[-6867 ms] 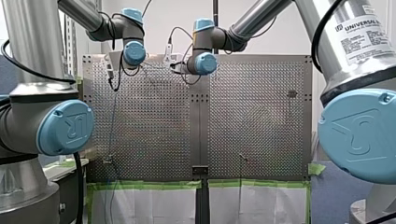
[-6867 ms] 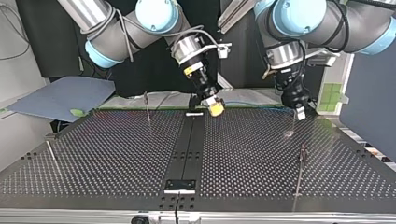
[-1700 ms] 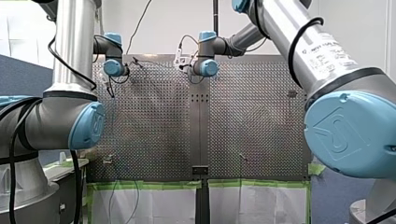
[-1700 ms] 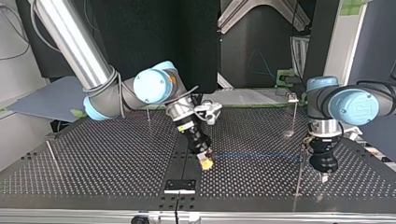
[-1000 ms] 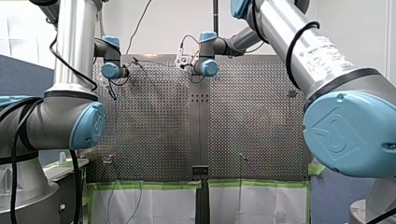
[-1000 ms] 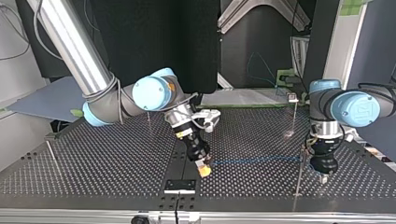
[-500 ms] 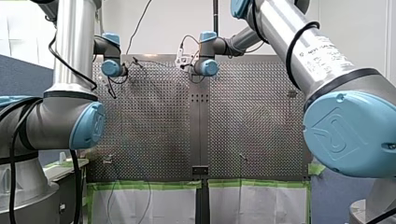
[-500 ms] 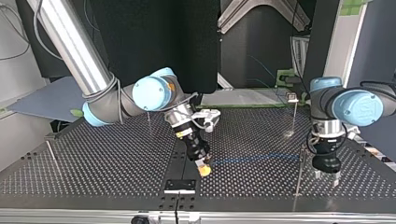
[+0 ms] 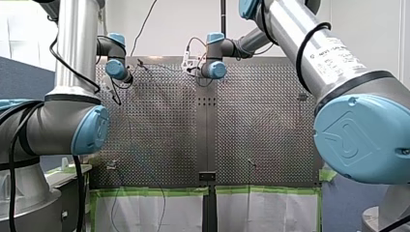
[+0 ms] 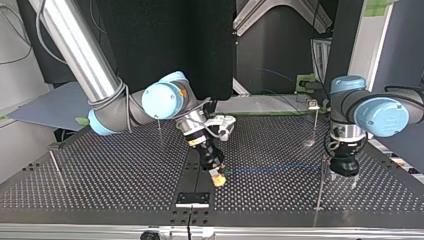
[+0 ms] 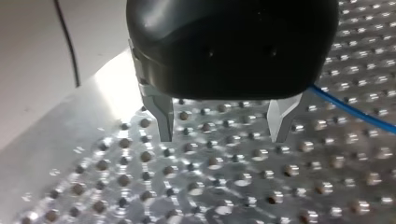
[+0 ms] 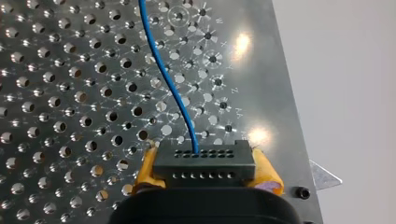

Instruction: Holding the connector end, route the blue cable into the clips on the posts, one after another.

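In the right wrist view my right gripper (image 12: 204, 179) is shut, its yellow pads (image 12: 265, 173) clamping the black connector (image 12: 204, 162). The blue cable (image 12: 163, 70) runs out of the connector over the perforated plate. In the top view this gripper (image 10: 216, 178) hangs low near the table's middle. From there the cable (image 10: 270, 169) stretches to the thin post (image 10: 322, 182) at the right. My left gripper (image 10: 345, 179) hovers beside that post. In the left wrist view my left gripper (image 11: 223, 126) is open and holds nothing, and the cable (image 11: 355, 109) passes beside one finger.
In the top view, a post with a clip (image 10: 313, 105) stands behind the right post. Another post (image 10: 158, 120) stands at the back left, and a leaning rod (image 10: 54, 162) sits at the far left edge. A black bracket (image 10: 192, 198) sits at the table's near edge.
My left gripper has opened, let go of the cable and lifted a little beside the right post. My right gripper has stayed near the middle, still shut on the connector.
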{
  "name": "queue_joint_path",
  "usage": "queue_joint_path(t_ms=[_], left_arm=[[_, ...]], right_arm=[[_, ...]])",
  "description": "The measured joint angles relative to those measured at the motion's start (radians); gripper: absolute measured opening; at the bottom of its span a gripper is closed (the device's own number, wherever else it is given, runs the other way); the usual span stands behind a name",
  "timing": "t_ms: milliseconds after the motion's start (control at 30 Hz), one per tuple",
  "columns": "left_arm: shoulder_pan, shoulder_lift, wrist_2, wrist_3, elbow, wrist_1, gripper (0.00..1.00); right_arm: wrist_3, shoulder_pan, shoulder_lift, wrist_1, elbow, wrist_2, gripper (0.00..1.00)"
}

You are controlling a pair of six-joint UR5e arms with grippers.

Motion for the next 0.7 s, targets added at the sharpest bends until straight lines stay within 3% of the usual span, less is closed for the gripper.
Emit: queue_joint_path(t_ms=[300,700], left_arm=[[-0.006,0.026,0.024,0.033,-0.037,-0.083,1.00],[-0.021,0.132,0.053,0.029,-0.154,-0.187,1.00]], right_arm=[[0.000,-0.001,0.000,0.005,0.000,0.000,0.00],[0.004,-0.001,0.000,0.006,0.001,0.000,0.00]])
